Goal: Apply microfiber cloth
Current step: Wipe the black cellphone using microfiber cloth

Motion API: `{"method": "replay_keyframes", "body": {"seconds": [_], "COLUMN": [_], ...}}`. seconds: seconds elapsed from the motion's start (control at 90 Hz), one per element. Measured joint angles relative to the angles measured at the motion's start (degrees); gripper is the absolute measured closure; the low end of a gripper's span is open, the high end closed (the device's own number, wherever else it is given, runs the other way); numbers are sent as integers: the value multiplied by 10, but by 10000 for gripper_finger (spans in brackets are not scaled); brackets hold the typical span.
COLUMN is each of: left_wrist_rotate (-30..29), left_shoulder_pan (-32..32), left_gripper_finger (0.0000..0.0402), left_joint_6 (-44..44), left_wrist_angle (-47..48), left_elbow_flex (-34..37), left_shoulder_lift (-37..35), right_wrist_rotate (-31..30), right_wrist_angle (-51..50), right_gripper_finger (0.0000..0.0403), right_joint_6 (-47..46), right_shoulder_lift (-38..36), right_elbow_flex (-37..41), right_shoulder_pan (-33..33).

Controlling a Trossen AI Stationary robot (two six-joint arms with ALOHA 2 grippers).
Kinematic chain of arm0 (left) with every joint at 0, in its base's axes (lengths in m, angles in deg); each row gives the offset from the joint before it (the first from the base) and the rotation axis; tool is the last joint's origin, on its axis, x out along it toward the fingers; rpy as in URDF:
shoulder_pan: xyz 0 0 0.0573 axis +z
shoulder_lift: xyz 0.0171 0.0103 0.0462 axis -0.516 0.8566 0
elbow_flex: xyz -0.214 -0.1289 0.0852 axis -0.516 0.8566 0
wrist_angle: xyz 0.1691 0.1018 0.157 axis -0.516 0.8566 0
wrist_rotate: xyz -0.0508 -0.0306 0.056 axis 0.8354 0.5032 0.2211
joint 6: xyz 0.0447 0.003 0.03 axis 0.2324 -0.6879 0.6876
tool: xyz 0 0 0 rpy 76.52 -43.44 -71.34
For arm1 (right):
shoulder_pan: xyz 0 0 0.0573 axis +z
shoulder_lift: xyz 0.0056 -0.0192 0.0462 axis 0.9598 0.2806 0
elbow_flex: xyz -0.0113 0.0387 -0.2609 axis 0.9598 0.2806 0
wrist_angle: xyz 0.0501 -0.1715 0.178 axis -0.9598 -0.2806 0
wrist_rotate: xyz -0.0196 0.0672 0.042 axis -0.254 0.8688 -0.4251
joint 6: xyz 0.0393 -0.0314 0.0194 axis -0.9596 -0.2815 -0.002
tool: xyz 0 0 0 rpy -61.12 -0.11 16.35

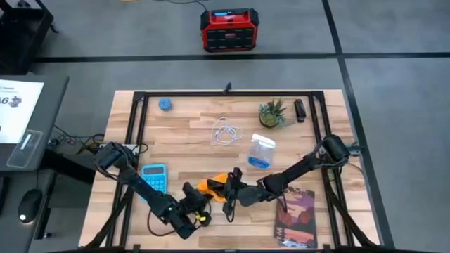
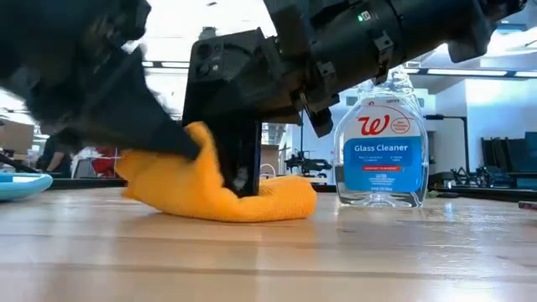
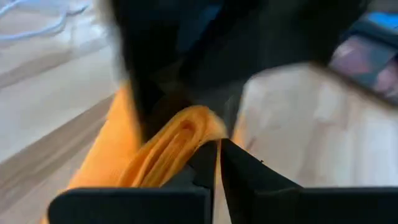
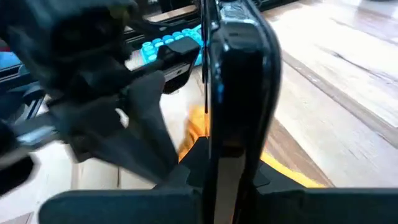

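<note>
Standing by the table, I see both arms meeting near the front edge, over the microfiber cloth (image 1: 213,187). The left gripper (image 3: 217,163) has its fingers pinched together on a bunched fold of that cloth; its wrist view shows orange layers squeezed right between the tips. The right gripper (image 4: 214,158) is clamped on a black smartphone (image 4: 239,74) held upright on edge, screen side facing the back of the table. The cloth lies on the wood directly under and between the two grippers, heaped against the foot of the phone in the low view, one end lifted toward the left fingers.

Just behind the right gripper stands a glass cleaner bottle (image 2: 382,143), close to the phone but not touching it as far as I can tell. A blue calculator (image 1: 154,176) lies beside the left arm, and a dark reddish book (image 1: 298,214) sits on the near side of the right arm.

That cloth looks soft and light, floppy enough to sag and bunch, so I reckon a pinch on a thick fold holds better than a single edge, which could slip free. It will drape over glass rather than push stiffly. The phone is the slippery, breakable part, so gentle pressure seems wise.
</note>
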Motion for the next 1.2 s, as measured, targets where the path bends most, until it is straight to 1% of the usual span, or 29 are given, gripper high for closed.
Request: {"method": "replay_keyframes", "body": {"seconds": [0.1, 0.222, 0.333, 0.422, 0.511, 0.622, 0.733, 0.8, 0.867, 0.967, 1.011, 1.078, 1.2], "left_wrist_rotate": [-11, -10, 12, 32, 34, 32, 32, 35, 50, 98, 120, 135, 134], "left_shoulder_pan": [15, 33, 34, 22, -1, -29, -50, -63, -75, -86, -86, -86, -70], "left_gripper_finger": [401, 402, 402, 402, 402, 402, 402, 402, 402, 402, 402, 402, 402], "left_joint_6": [35, 28, 11, 6, -11, -13, -13, -37, -79, -165, -203, -245, -261], "left_wrist_angle": [-20, 2, 10, 20, 30, 47, 106, 141, 176, 234, 249, 269, 265], "left_elbow_flex": [0, -1, -2, -1, -2, -22, -40, -44, -44, -42, -37, -30, -26], "left_shoulder_lift": [3, 11, 14, 16, 13, -15, -51, -70, -77, -72, -65, -46, 0], "right_wrist_rotate": [0, -10, -14, -14, -18, -37, -41, -41, -41, -39, -32, -28, -27], "right_wrist_angle": [1, -4, -10, -16, -29, -46, -50, -48, -48, -49, -50, -48, -46], "right_gripper_finger": [390, 390, 390, 390, 390, 390, 390, 390, 390, 390, 390, 390, 390], "right_joint_6": [0, 1, 2, 3, 4, 8, 10, 9, 9, 7, 7, 7, 7], "right_shoulder_lift": [0, 0, 0, -1, -7, -16, -21, -21, -21, -21, -21, -21, -21], "right_elbow_flex": [0, 1, 1, 1, 0, 1, 1, 1, 1, 1, 1, 1, 1], "right_shoulder_pan": [-2, 0, 2, 2, 4, 10, 11, 10, 10, 10, 10, 10, 10]}}
